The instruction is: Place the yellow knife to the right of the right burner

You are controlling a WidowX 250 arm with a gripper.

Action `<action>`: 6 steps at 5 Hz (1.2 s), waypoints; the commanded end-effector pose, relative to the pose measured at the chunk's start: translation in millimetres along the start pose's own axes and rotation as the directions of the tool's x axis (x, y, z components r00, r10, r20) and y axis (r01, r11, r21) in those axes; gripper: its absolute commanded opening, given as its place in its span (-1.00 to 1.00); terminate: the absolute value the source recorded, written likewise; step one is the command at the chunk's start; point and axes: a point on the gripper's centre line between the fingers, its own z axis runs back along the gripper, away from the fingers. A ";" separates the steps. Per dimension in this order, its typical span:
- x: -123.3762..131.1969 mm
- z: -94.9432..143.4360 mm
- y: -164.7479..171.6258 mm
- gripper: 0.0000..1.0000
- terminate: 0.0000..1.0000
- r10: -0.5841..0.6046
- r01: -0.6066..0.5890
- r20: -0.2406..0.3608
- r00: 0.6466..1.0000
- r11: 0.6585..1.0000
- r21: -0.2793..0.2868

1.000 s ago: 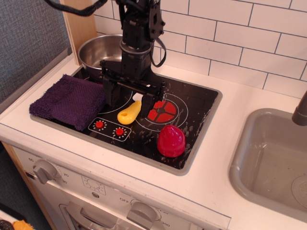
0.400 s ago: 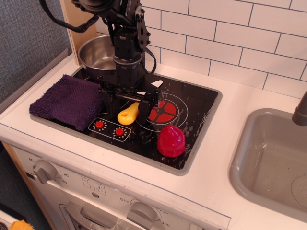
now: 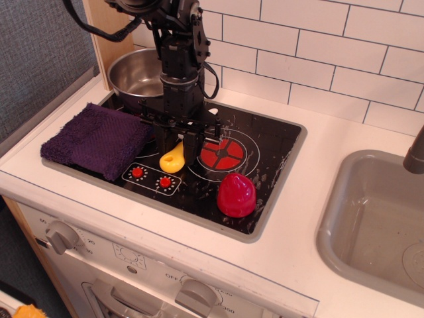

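The yellow knife [image 3: 172, 159] lies on the black stovetop [image 3: 271, 142], just left of the right burner [image 3: 223, 152]. Its yellow handle shows; the white blade is partly hidden behind the gripper. My gripper [image 3: 177, 147] points straight down over it. Its two black fingers [image 3: 192, 147] have closed in against the sides of the handle, with the tips down at the stovetop. The knife rests on the surface.
A red dome toy [image 3: 236, 195] sits in front of the right burner. A purple cloth [image 3: 96, 139] covers the left burner area. A metal pot [image 3: 136, 73] stands behind it. Two red dial marks [image 3: 151, 177] are printed in front. A grey sink [image 3: 377, 218] is at the right.
The fingers have narrowed from a wide-open stance to a close fit around the knife handle. The knife has turned slightly and its white blade tip still shows a little behind the gripper.
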 end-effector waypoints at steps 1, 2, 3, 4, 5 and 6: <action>9.0 40.4 -21.2 -1.00 -1.00 -0.047 0.046 0.052 0.998 0.999 0.015; 34.1 63.7 -46.2 -1.00 -1.00 -0.089 0.093 0.136 0.987 0.995 -0.020; 50.0 59.9 -72.6 -1.00 -1.00 -0.136 0.142 0.130 0.982 0.989 -0.033; 58.9 46.1 -91.7 -1.00 -1.00 -0.158 0.162 0.100 0.982 0.986 -0.035; 61.1 34.3 -109.0 -1.00 -1.00 -0.156 0.157 0.050 0.986 0.987 -0.017; 59.5 25.0 -112.0 -1.00 -1.00 -0.104 0.105 0.014 0.994 0.994 -0.013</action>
